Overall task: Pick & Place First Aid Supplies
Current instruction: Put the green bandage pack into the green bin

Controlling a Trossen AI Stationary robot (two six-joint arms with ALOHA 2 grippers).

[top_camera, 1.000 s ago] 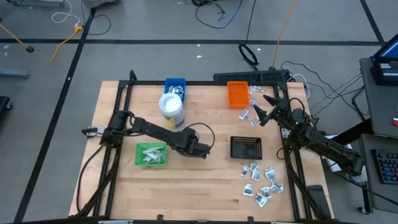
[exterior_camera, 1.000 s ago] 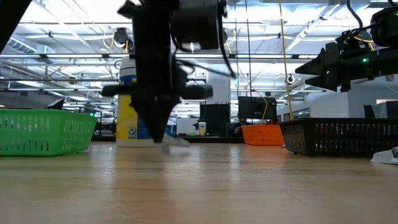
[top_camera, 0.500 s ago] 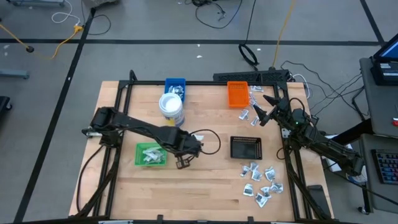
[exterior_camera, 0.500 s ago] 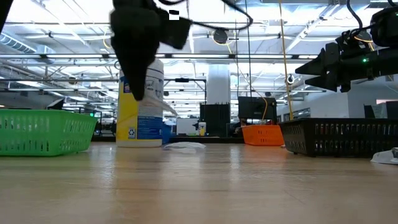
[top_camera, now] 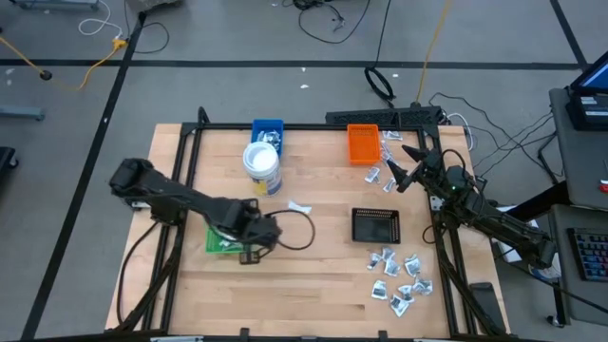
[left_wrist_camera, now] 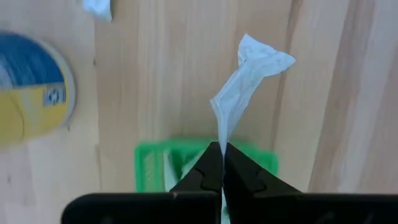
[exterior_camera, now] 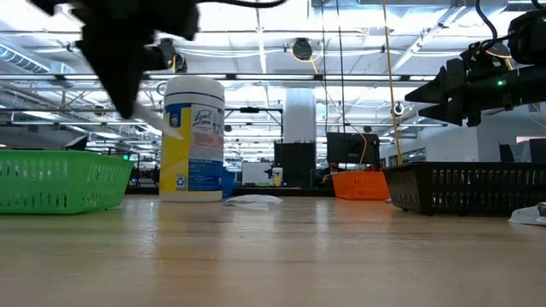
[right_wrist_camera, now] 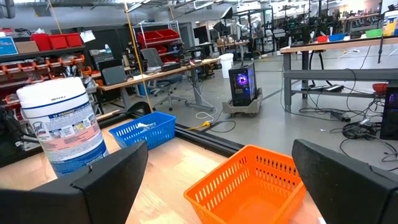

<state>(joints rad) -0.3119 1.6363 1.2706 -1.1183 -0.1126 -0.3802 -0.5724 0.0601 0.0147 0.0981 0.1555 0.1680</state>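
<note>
My left gripper (top_camera: 249, 253) hangs over the near right corner of the green tray (top_camera: 220, 243), shut on a white crumpled packet (left_wrist_camera: 249, 78). In the left wrist view the green tray (left_wrist_camera: 155, 168) lies below the shut fingertips. Another white packet (top_camera: 299, 207) lies flat on the wood at mid-table and also shows in the low view (exterior_camera: 252, 200). Several more packets lie in a heap (top_camera: 400, 277) near the right near corner and beside the orange tray (top_camera: 362, 142). My right gripper (top_camera: 404, 167) waits open in the air near the orange tray. My left gripper pinches the packet by one thin end (left_wrist_camera: 221, 134) between its two fingertips (left_wrist_camera: 211, 163), coming from above and pointing down. The packet is lifted clear of the table and sticks out past the fingertips, twisted and widening toward its free end (left_wrist_camera: 267, 59).
A white tub with a blue and yellow label (top_camera: 262, 163) stands behind the green tray, with a blue tray (top_camera: 268, 130) at the far edge. A black tray (top_camera: 376, 226) sits right of centre. Bare wood lies along the near edge.
My left gripper has risen from the table's middle and swung toward the left and near edges, ending over the green tray, carrying the packet lifted clear. The other packet at mid-table stayed where it lay. The right arm has kept still.
</note>
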